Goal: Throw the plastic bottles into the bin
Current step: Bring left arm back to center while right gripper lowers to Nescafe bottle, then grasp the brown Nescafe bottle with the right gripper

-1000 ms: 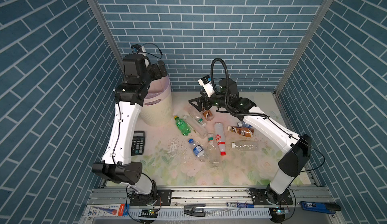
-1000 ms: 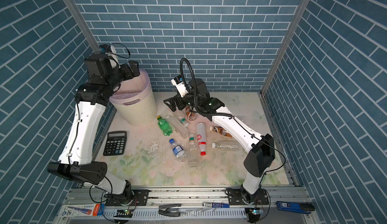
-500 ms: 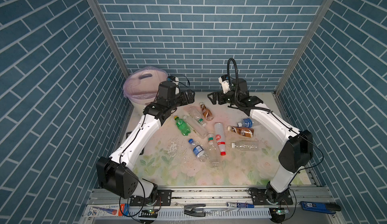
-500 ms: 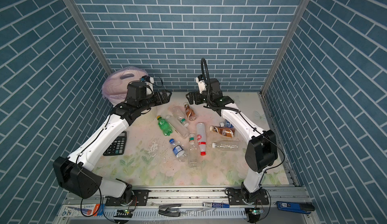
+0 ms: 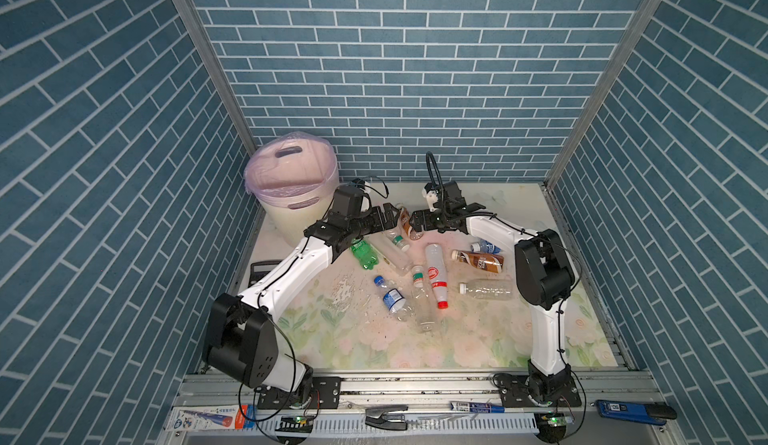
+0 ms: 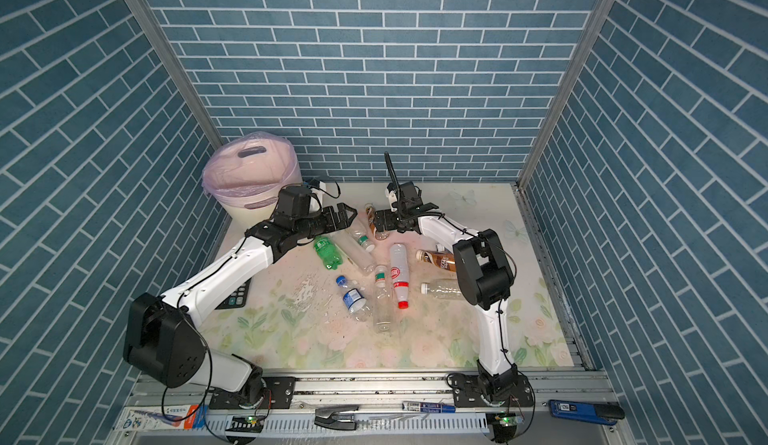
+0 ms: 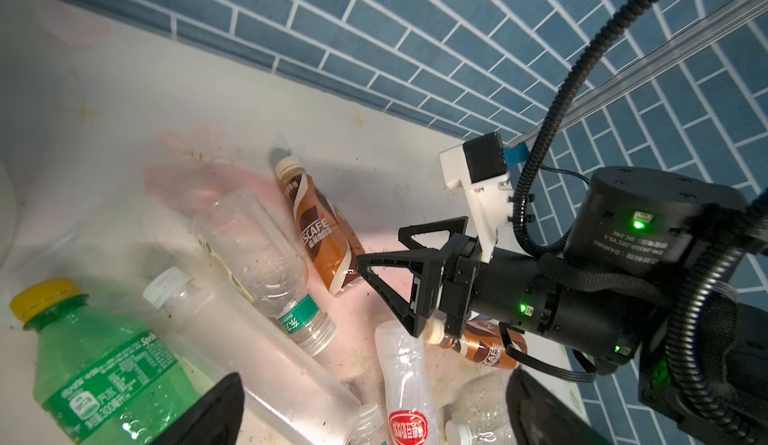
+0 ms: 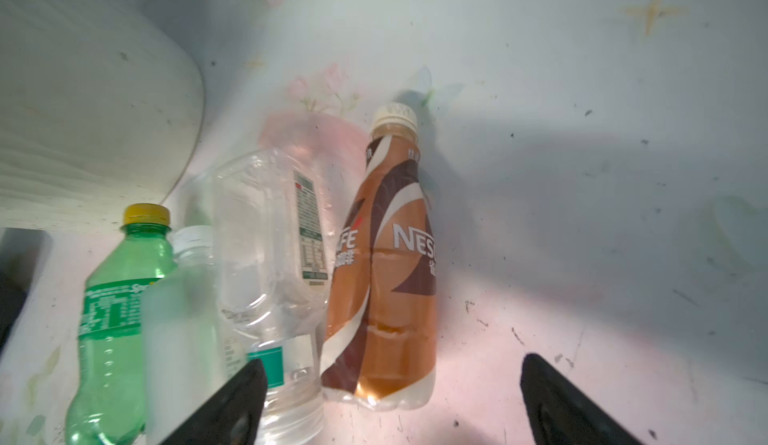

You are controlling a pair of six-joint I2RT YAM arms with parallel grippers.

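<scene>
Ana: Blue brick walls close three sides, and the flowered counter carries everything. What is at the left?

Ben: The bin stands in the far left corner. The calculator lies half hidden under the left arm. The left tool hangs released above the clutter, jaws apart, and grasps nothing.

Ana: And the plastic bottles?

Ben: All that I see lie flat on the counter, none in a tool. The green bottle lies slanted, cap toward the bin. Next come two clear bottles. Then comes the brown bottle, with its long axis from far to near and its cap at the far end. The right tool is low at its base, also released. In the right wrist view the base sits between the wide jaws, with no contact that I can see. More to the right, the white bottle points its red cap to the front.

Ana: How will the brown one handle?

Ben: I judge it light, thin and easy to dent, also round and slippery. I would take it across the middle of the body, jaws square to the long axis, with gentle pressure.
</scene>
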